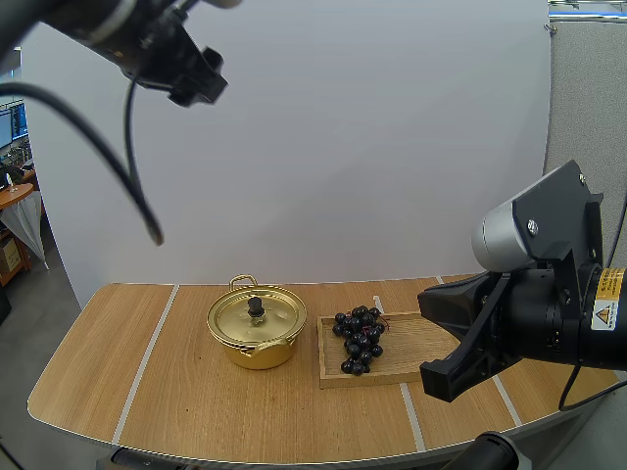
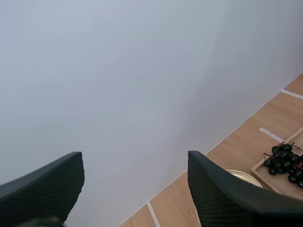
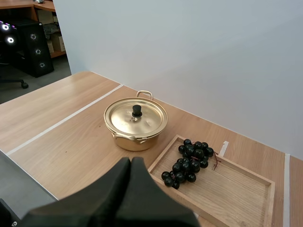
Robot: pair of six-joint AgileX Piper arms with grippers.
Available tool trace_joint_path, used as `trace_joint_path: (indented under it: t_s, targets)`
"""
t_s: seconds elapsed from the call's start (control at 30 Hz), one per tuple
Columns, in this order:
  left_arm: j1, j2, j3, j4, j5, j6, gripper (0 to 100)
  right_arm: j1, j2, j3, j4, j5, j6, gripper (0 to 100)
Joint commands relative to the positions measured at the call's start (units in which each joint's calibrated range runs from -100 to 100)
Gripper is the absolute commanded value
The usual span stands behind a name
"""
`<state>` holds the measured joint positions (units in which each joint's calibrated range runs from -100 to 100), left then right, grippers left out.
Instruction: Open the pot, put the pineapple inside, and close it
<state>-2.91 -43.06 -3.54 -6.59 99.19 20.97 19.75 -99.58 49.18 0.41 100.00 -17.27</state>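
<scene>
The right end effector (image 3: pixel 131 163) is closed on nothing, drawn together into one dark wedge, and is held above the near right part of the light wooden bench (image 1: pixel 147 392). The left end effector (image 2: pixel 135 158) is spread wide, its ribbed inner faces turned to each other with nothing between them. It is held high over the left side of the bench, well apart from everything on it.

Ahead of and below the right end effector, a round gold-coloured metal pot (image 3: pixel 135 142) with loop handles is set on the bench. It is covered by its gold lid (image 3: pixel 151 120), which is topped at the centre by a small black knob (image 3: pixel 137 110) standing upright. Just beside the pot, on its right, a shallow rectangular wooden tray (image 3: pixel 236 189) is laid with its long axis running across the bench. A bunch of dark purple grapes (image 3: pixel 189 158) is laid at the tray's end nearest the pot; this, not a pineapple, is the fruit presented. The long axis of the bunch is judged to run roughly front to back, across the tray's width.

The opening step is judged not yet begun, since the lid is on and nothing is touched by either end effector. The coming move is judged to turn on the knob. It lies forward, down and well to the left of the right end effector, which is taken to be the nearer one, whereas a long descent would be required of the left.
</scene>
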Motion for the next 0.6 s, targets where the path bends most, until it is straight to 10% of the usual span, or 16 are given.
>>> trace_joint_path:
  t_s: [0.0,0.13,0.17,0.57]
  targets:
    - [-0.07,-6.1,-0.32,-0.05,0.81,-1.71,89,-0.02,-0.42,0.05,0.04,0.0,0.2,0]
    - [-0.07,-11.19,-0.32,1.05,0.81,-2.27,6,-0.02,-0.42,0.05,0.75,0.0,0.2,0]
    - [-0.07,-12.15,-0.32,1.14,0.81,-2.13,0,-0.02,-0.42,0.05,1.13,0.0,0.2,0]
    - [-0.07,-28.44,9.07,0.27,0.81,-11.98,0,-0.81,-0.42,0.05,7.14,0.0,0.2,0]
